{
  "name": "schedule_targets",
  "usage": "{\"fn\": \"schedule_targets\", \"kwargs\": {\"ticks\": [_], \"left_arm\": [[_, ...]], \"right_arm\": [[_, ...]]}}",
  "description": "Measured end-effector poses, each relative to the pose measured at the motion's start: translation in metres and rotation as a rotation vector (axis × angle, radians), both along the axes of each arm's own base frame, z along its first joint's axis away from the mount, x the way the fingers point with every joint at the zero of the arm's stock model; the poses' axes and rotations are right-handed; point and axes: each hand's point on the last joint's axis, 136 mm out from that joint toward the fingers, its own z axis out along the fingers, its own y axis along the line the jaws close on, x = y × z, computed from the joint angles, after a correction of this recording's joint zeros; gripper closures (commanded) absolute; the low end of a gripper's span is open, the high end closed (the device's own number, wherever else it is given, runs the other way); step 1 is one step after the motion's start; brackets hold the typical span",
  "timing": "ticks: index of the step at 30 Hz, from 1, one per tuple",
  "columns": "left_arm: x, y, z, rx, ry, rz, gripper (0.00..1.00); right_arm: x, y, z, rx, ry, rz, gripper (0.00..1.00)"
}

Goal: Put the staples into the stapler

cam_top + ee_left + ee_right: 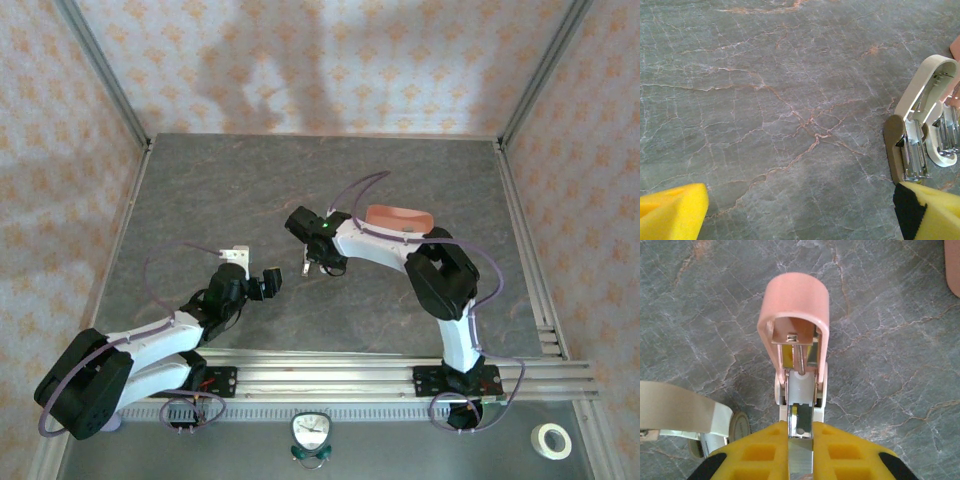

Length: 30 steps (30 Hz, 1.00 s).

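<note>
A pink stapler (795, 315) lies flipped open on the stone table, its chrome magazine channel (801, 415) bare. My right gripper (801, 430) sits over the near end of that channel. Its yellow fingers (755, 455) are shut on a thin silvery strip, the staples (801, 457), lined up with the channel. From above, the right gripper (318, 260) is at the table's middle, and the left gripper (270, 283) hangs just to its left. The left gripper (801, 200) is open with bare table between its pads.
A second, beige stapler (915, 120) lies open beside the pink one and shows again as the beige stapler (680, 407). The salmon-pink tray (398, 218) sits behind the right arm. A tape roll (550, 440) and a small clock (311, 432) lie by the near rail.
</note>
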Motion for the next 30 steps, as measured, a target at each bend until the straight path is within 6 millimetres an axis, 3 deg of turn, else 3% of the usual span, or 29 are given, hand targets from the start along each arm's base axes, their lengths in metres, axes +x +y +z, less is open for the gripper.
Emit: {"fn": "schedule_targets", "kwargs": {"ticks": [30], "left_arm": [[0.0000, 0.0001, 0.0000, 0.000, 0.000, 0.000, 0.04]], "right_arm": [[0.0014, 0.0016, -0.0108, -0.016, 0.009, 0.015, 0.84]]}}
